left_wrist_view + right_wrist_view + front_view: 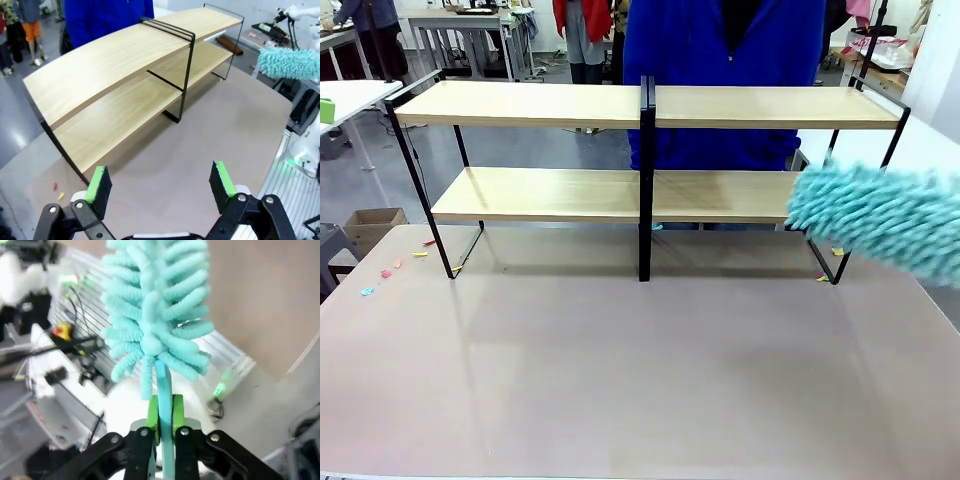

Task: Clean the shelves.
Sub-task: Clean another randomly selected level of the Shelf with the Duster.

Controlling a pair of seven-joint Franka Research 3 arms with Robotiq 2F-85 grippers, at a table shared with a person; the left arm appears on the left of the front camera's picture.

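The shelves are a two-tier rack of pale wooden boards in a thin black frame with a centre post, standing at the far side of the table; the left wrist view shows them too. A fluffy teal duster reaches in from the right, its head at the right end of the lower board. My right gripper is shut on the duster's teal handle, the duster head rising above it. My left gripper hangs open over the table in front of the shelves, nothing between its green pads.
A person in a blue top stands right behind the shelves. Small coloured scraps lie on the brown table near its left edge, and a few by the rack's right foot. A cardboard box sits on the floor at left.
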